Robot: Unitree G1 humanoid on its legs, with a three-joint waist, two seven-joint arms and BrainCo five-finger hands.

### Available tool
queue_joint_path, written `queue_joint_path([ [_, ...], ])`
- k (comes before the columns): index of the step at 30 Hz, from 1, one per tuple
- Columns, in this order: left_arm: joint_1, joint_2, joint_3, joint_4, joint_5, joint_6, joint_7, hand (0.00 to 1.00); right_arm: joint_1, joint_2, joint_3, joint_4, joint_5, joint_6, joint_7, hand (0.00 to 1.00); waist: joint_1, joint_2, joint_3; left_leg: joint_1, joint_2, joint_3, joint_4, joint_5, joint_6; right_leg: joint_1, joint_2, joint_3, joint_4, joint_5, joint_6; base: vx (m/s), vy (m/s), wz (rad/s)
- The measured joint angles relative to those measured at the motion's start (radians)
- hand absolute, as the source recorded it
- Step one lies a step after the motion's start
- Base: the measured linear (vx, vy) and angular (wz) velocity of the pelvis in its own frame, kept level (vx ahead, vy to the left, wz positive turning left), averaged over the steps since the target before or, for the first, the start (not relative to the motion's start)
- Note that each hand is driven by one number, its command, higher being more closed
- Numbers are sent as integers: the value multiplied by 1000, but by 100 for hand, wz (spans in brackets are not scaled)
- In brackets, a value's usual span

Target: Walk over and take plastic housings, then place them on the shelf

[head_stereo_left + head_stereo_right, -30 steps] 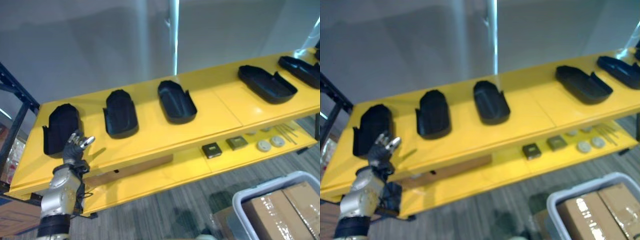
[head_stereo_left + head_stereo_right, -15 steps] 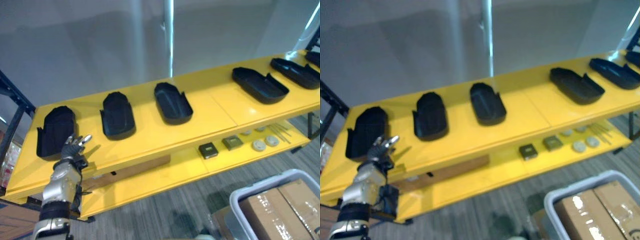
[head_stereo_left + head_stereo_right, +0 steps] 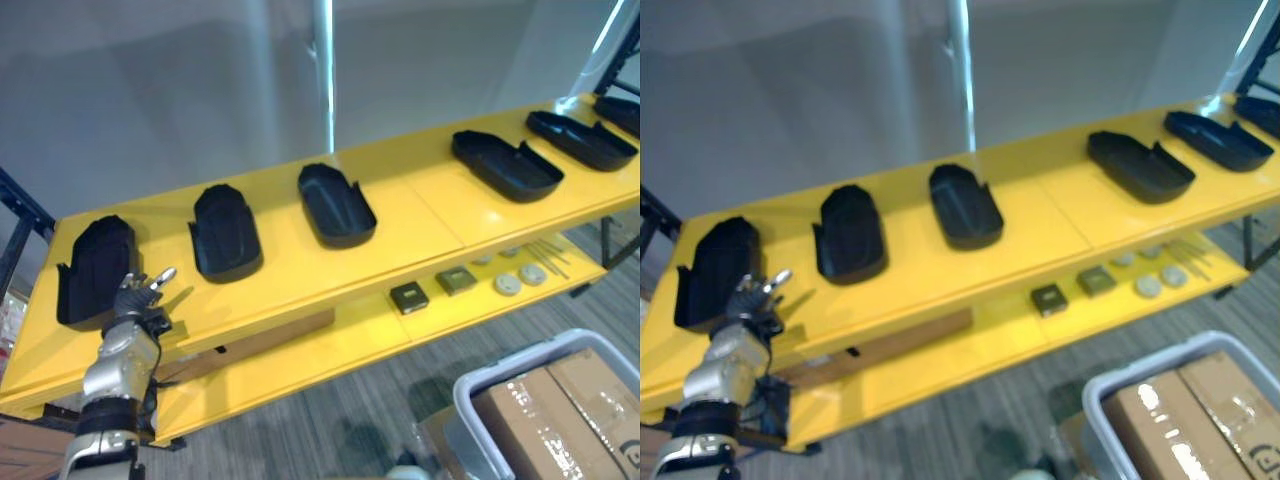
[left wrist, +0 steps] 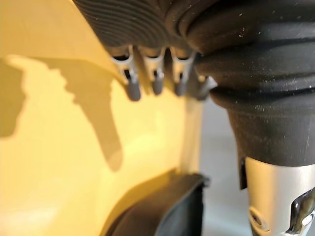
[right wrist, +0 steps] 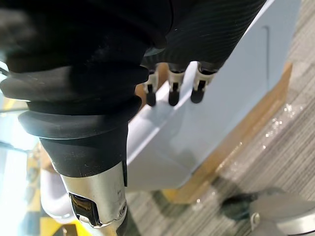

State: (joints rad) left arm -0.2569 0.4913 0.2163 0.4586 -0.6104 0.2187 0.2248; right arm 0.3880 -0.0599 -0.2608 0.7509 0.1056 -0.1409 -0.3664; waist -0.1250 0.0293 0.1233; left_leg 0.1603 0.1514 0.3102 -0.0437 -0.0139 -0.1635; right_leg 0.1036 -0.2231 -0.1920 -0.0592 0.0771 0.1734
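The yellow shelf point(image 3: 420, 215) ran across in front of me in two tiers, with a grey bin point(image 3: 500, 365) holding cardboard boxes point(image 3: 560, 420) on the floor off its right end.

Six black plastic housings lay in a row along the top tier, none touching another. Each was a matte, shallow, boat-shaped shell, rounded at one end, with a raised rim and small notched tabs on its sides. The leftmost housing point(image 3: 92, 268) sat by the left edge, and the second housing point(image 3: 225, 232) and third housing point(image 3: 335, 205) followed towards the middle. After a wide bare stretch came the fourth housing point(image 3: 503, 165), the fifth housing point(image 3: 578, 140) and the sixth housing point(image 3: 620, 108) at the right end. The second to fifth lay with the hollow side up.

A wooden plank point(image 3: 250, 345) lay on the left half of the lower tier.

My left hand point(image 3: 135, 298) hung over the front edge of the top tier, just beside the leftmost housing, its fingers loosely spread and holding nothing. My right hand point(image 5: 172, 81) was low beside the bin wall, fingers straight and empty.

On the lower tier's right half lay two small square parts point(image 3: 409, 297), four pale discs point(image 3: 507, 284) and a few thin rods point(image 3: 548, 252)
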Motion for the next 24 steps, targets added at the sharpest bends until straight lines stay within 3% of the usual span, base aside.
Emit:
queue_joint_path([
  [24,-15,0,6,33,0,-9,49,0,0,-1,7,-7,1,2,-1,0,-1,-2,13,1,0,0,0,0,0,0,0,0,1,0,0,0,0,0],
])
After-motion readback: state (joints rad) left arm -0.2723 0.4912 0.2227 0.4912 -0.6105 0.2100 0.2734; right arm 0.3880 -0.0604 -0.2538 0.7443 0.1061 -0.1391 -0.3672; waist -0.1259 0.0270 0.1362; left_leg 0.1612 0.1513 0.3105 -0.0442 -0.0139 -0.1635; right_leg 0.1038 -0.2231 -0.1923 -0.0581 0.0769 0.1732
